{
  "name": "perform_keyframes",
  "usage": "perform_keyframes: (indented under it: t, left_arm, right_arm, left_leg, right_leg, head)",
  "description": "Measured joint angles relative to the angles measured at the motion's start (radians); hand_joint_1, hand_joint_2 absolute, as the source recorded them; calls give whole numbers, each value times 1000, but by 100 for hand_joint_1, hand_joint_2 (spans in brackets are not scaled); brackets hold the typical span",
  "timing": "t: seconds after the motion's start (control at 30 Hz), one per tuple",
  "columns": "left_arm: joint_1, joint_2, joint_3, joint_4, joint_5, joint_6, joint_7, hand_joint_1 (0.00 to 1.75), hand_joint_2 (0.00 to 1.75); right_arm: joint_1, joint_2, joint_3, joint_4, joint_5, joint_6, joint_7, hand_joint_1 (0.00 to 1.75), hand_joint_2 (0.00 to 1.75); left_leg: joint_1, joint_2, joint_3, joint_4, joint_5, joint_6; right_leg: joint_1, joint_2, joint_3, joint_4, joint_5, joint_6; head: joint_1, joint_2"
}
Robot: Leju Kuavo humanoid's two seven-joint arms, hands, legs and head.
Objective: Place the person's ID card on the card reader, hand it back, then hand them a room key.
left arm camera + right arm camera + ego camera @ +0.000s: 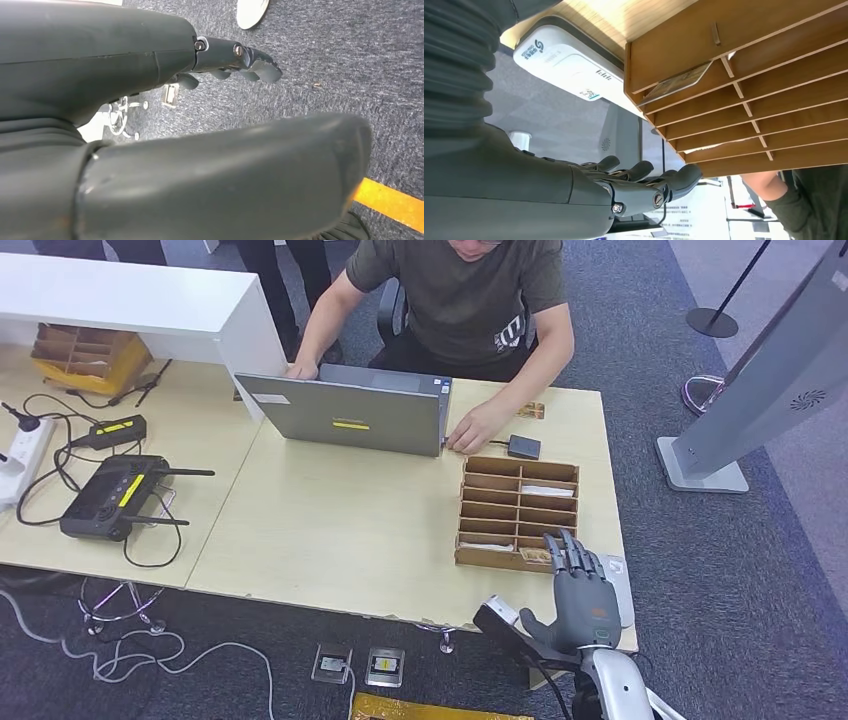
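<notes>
My right hand [582, 587] hovers with its fingers spread over the near right corner of the wooden slotted tray [500, 502], holding nothing. The white card reader [619, 578] lies on the table just right of that hand, partly under it. In the right wrist view the fingers [644, 179] stretch out empty beside the reader [559, 56] and the tray [749, 95], where a patterned card [674, 82] sits in a near slot. Another small patterned card [530, 410] lies on the far side by the person's hand [478, 430]. My left hand [235, 57] hangs over the carpet, empty.
A person sits across the table behind a grey laptop [345, 415]. A small black device [523, 447] lies next to the tray. A remote controller, cables and a power strip [22, 455] occupy the left table. A grey kiosk base [705, 465] stands to the right.
</notes>
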Motion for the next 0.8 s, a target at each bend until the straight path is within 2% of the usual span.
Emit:
perform_keyframes:
  t: [0.33, 0.53, 0.8]
  left_arm:
    - [-3, 2, 0, 0, -11, -8, -1, 0, 0]
    - [-10, 2, 0, 0, -18, -13, 0, 0, 0]
    - [-9, 3, 0, 0, -10, -10, 0, 0, 0]
  right_arm:
    - [5, 0, -17, -45, 35, 45, 5, 0, 175]
    - [2, 1, -16, -61, 62, 94, -26, 0, 175]
    - [-25, 3, -13, -64, 45, 111, -50, 0, 175]
  left_leg:
    - [0, 0, 0, 0, 0, 0]
    - [0, 0, 0, 0, 0, 0]
    - [0, 0, 0, 0, 0, 0]
  right_leg:
    - [0, 0, 0, 0, 0, 0]
    - [0, 0, 0, 0, 0, 0]
    - [0, 0, 0, 0, 0, 0]
  head:
    - [0, 0]
    - [0, 0]
    - [0, 0]
